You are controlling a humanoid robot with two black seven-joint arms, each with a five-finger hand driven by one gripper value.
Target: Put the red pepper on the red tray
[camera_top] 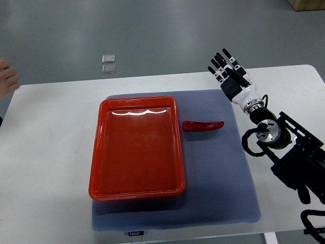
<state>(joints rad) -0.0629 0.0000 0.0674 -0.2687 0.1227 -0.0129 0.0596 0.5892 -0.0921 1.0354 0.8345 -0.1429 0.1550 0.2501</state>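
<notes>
A red pepper [203, 125] lies on the blue-grey mat [218, 173], just right of the red tray [100, 152]. The tray is a shallow rectangle with nothing in it, resting on the mat's left half. My right hand [226, 68] hovers over the table's far right part, above and to the right of the pepper and apart from it. Its fingers are stretched out straight and hold nothing. The right arm [284, 147] comes in from the lower right edge. My left arm does not show.
The white table [45, 152] carries the mat. A person's hand [7, 79] shows at the left edge near the table's far corner. Two small clear squares [108, 63] lie on the grey floor beyond the table.
</notes>
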